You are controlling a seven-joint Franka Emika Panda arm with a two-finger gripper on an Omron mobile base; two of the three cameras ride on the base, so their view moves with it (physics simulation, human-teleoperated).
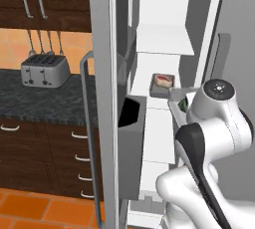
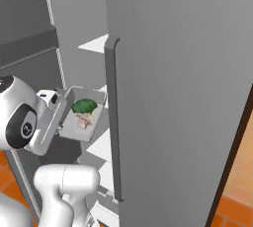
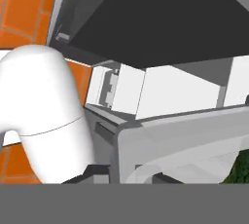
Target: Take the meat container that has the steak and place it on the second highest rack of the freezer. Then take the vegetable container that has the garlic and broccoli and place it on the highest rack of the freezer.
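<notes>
The vegetable container (image 2: 83,116) is a grey tray held tilted in the air in front of the open freezer (image 1: 164,44). In it lie the green broccoli (image 2: 84,105) and the pale garlic (image 2: 85,119). My gripper (image 2: 62,103) is shut on the tray's left rim. From the hand view, the tray's rim (image 3: 185,138) is close up, with broccoli (image 3: 241,167) at the right edge. The meat container (image 1: 162,84) with the red steak (image 1: 163,79) rests on a white shelf inside. Another white shelf (image 1: 164,43) lies above it.
The freezer's left door (image 1: 102,73), with its bar handle (image 1: 87,123) and a dark door bin (image 1: 130,113), stands open beside me. A grey door (image 2: 173,97) is close on the right. A toaster (image 1: 45,70) sits on the dark counter (image 1: 40,101) at the left.
</notes>
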